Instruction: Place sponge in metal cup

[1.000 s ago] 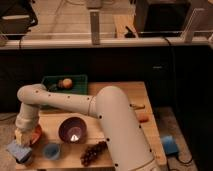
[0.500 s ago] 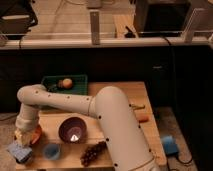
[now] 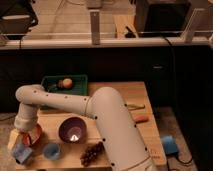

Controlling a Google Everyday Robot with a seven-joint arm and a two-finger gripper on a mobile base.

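Camera view shows us a wooden table (image 3: 122, 92) with the white arm (image 3: 110, 120) reaching across it from the lower right. The arm bends at an elbow near the table's left edge and turns downward.

We find the gripper (image 3: 19, 141) at the front left corner, below the wrist and low over the tabletop. Its spread fingers show below the wrist. It stands wide open, but we cannot tell whether it grips anything.

We see the sponge (image 3: 22, 154) just under and in front of the gripper, at the very front left of the table. It looks tilted rather than flat. The two are so close that we cannot tell whether they touch.

An orange bowl (image 3: 34, 136) sits just right of the gripper, partly behind the wrist. Further right is a purple bowl (image 3: 72, 129), with something bright low inside it. A light blue cup (image 3: 51, 150) stands in front, between the two bowls, near the sponge. Dark grapes (image 3: 92, 153) lie right of the cup at the front edge.

At the back left, a green tray (image 3: 55, 78) holds a round orange fruit (image 3: 66, 82). A brighter blue block (image 3: 170, 145) lies off the table's right side, well apart from the rest.
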